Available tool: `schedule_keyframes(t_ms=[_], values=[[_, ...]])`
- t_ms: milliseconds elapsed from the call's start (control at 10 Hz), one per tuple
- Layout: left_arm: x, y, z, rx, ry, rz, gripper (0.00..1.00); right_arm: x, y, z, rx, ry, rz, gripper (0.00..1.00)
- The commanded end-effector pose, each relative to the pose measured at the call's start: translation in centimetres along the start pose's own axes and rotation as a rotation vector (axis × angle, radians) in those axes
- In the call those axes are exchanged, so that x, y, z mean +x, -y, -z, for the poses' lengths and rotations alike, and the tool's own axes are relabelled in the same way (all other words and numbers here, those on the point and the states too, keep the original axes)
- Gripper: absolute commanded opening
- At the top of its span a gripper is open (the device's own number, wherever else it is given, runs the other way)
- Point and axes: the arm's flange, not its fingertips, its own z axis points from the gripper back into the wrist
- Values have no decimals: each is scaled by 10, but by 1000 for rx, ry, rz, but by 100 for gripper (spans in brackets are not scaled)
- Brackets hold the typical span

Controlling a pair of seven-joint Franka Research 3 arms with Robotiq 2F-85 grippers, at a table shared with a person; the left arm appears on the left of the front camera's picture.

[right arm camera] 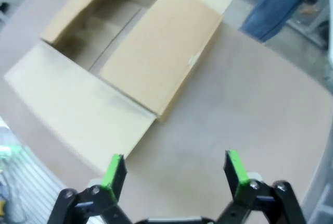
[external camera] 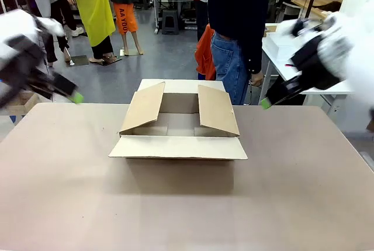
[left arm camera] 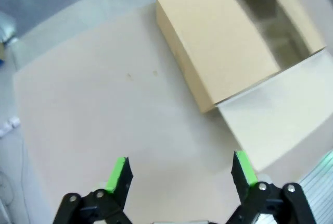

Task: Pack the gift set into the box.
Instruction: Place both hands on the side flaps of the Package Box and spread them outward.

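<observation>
While the box (external camera: pixel 178 146) stands in the middle of the table (external camera: pixel 70 192), its side flaps leaning inward, we hold our left gripper (left arm camera: pixel 181 165) and right gripper (right arm camera: pixel 174 163) above the table on its left and right. Both have their jaws spread wide and carry nothing.

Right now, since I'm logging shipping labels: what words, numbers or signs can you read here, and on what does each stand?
The orange shorts in the background: letters that look like "AA YOU".
The box: plain brown cardboard, no print seen.
A small pale mark on one of its flaps: too blurred to read.
The table: no writing.
</observation>
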Motion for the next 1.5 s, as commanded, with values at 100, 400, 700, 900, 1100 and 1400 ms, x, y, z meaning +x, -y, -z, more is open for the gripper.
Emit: schedule_keyframes(t_ms=[100, 400, 700, 900, 1100, 1400], values=[[-76, -91, -48, -511, 204, -310, 100, -51, 93, -76, 404, 154, 526, 100], [-153, -218, -25, -880, 444, -697, 100, -157, 236, -88, 789, 504, 972, 100], [-180, -261, 41, -994, 478, -917, 100, -221, 270, -44, 742, 589, 1096, 100], [-192, -249, -14, -835, 455, -768, 100, -224, 260, -84, 679, 427, 941, 100], [-192, -249, -14, -835, 455, -768, 100, -224, 260, -84, 679, 427, 941, 100], [-138, -196, -16, -747, 366, -625, 100, -149, 204, -48, 529, 259, 810, 100]])
